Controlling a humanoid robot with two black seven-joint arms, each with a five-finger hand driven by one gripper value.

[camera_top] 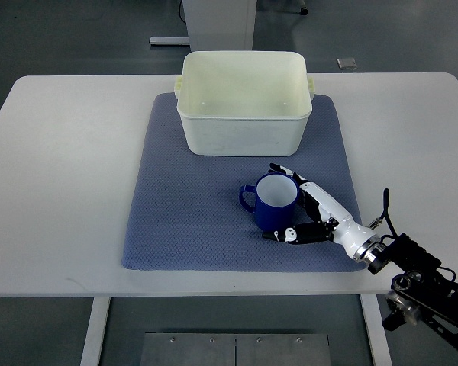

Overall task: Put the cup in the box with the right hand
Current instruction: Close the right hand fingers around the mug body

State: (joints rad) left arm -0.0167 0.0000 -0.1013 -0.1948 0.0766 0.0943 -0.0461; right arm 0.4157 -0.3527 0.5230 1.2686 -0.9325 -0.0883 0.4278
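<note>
The right hand [301, 210] moves in with its open fingers [284, 169] on either side of the blue cup [275, 201]. The cup stands on the mat [183, 213], near the white box [244, 107].

From my feed I see a white table [69, 152] with rounded corners filling most of the view, lit evenly with soft glare on its top, and a blue-grey textured mat [191, 221] lying across its middle. Beyond the far edge is a dull grey floor [84, 38], where a white furniture base [214, 23] stands and a small grey plate [346, 63] lies flat. Below the near edge I can make out the white table legs [98, 332] and a grey metal panel [233, 349].
</note>
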